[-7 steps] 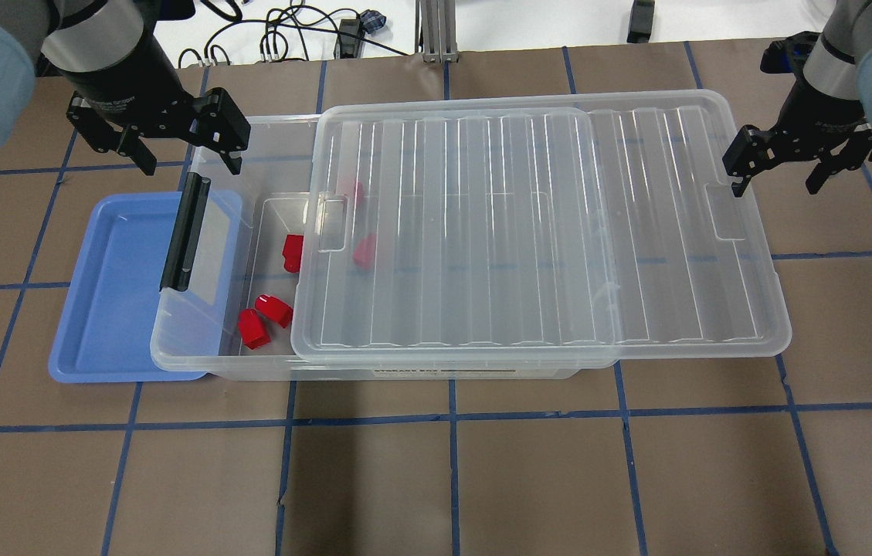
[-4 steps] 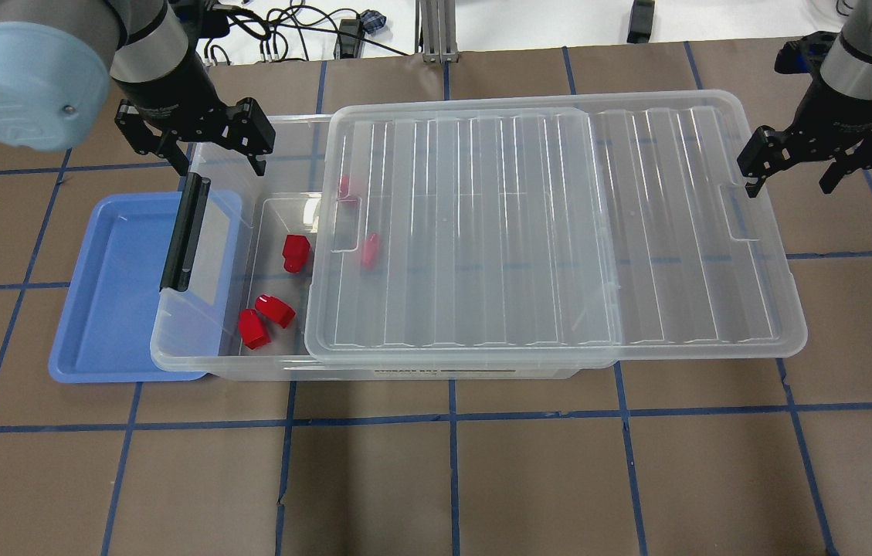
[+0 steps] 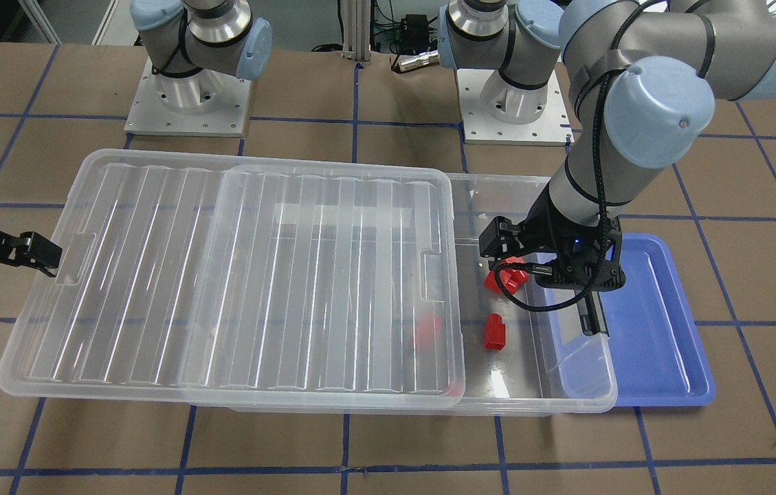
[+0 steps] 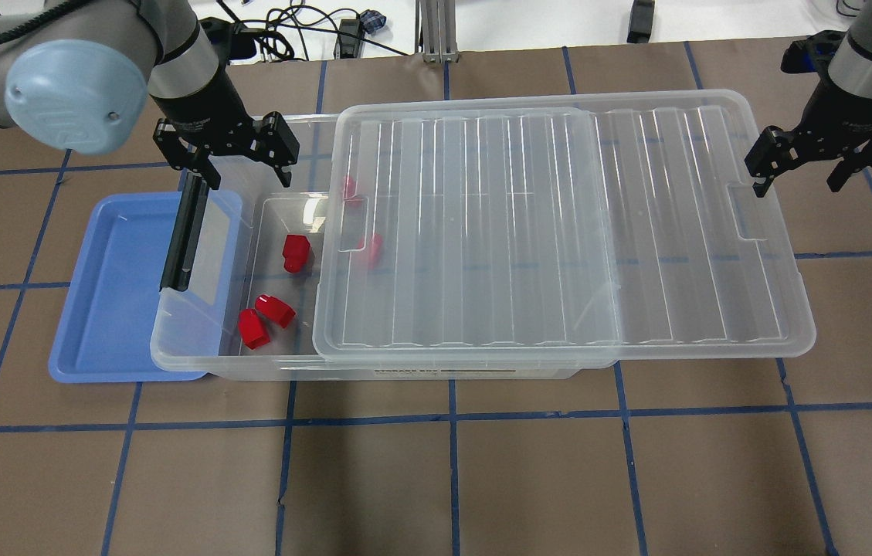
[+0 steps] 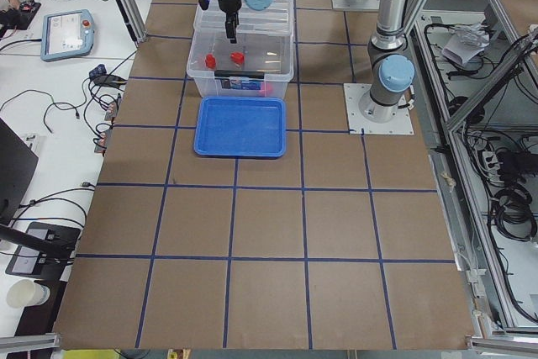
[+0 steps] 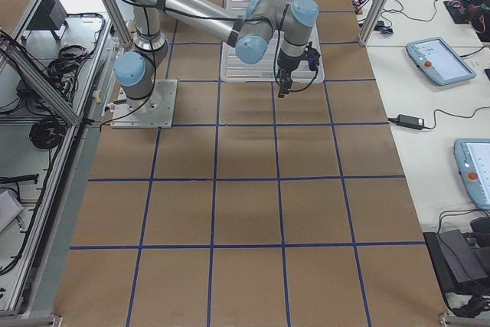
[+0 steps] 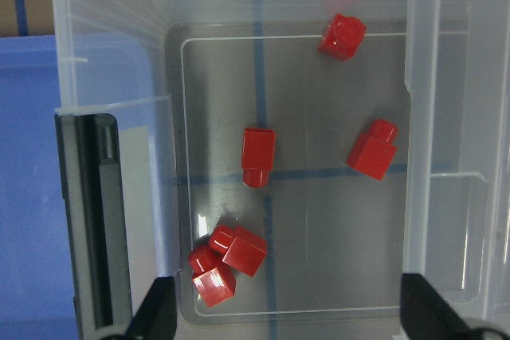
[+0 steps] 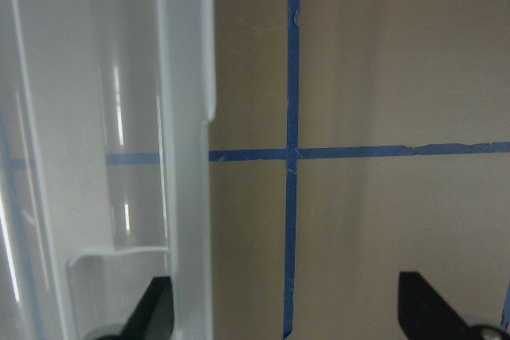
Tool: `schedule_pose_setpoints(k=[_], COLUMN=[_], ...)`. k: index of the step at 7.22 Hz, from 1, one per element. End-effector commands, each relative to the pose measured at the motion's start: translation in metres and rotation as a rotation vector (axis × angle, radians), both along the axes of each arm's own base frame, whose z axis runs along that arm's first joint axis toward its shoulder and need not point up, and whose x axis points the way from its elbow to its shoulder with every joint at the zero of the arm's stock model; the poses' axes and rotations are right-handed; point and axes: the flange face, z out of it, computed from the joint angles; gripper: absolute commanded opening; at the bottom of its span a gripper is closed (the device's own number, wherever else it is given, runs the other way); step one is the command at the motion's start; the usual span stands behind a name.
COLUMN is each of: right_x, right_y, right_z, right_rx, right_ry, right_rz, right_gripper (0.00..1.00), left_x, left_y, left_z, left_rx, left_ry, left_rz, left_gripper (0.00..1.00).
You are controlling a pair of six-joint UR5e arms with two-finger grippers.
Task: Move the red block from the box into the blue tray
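The clear box (image 4: 196, 361) lies across the table, its ribbed lid (image 4: 559, 224) slid right so the left end is open. Several red blocks lie inside; one (image 4: 295, 252) (image 7: 257, 157) (image 3: 495, 332) is alone in the open part, two more (image 4: 264, 318) are near the front wall, and two are under the lid. The blue tray (image 4: 111, 309) (image 3: 662, 344) sits partly under the box's left end. My left gripper (image 4: 241, 168) (image 7: 287, 316) is open and empty above the open end. My right gripper (image 4: 799, 171) (image 8: 287, 320) is open at the lid's right edge.
The black latch bar (image 4: 187, 232) stands on the box's left end flap, over the tray's edge. The lid overhangs the box on the right. Blue tape lines cross the brown table (image 4: 451, 479). Cables lie beyond the far edge.
My left gripper has come down and moved slightly right, above the box's open end. The lid has slid further right, and my right gripper has moved right with it.
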Motion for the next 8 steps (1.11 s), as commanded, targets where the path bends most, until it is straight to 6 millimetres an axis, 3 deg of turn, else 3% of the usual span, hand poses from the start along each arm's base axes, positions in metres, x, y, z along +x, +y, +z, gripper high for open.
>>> schedule_pose_setpoints(k=[1, 4, 7, 8], right_x=[0.000, -0.001, -0.002, -0.002], right_y=[0.000, 0.000, 0.001, 0.001], right_z=[0.000, 0.000, -0.001, -0.001], right_rx=[0.000, 0.000, 0.004, 0.004], right_ry=[0.002, 0.003, 0.016, 0.016], right_rz=[0.005, 0.005, 0.011, 0.011], right_gripper=[1.00, 1.00, 1.00, 1.00], left_x=[0.000, 0.000, -0.001, 0.000], left_y=[-0.002, -0.002, -0.002, -0.005], left_z=[-0.031, -0.052, -0.049, -0.057], left_rx=[-0.035, -0.052, -0.061, -0.049], left_ry=[-0.005, -0.005, -0.007, -0.005], left_rz=[-0.002, -0.003, 0.014, 0.009], left_gripper=[1.00, 1.00, 1.00, 1.00])
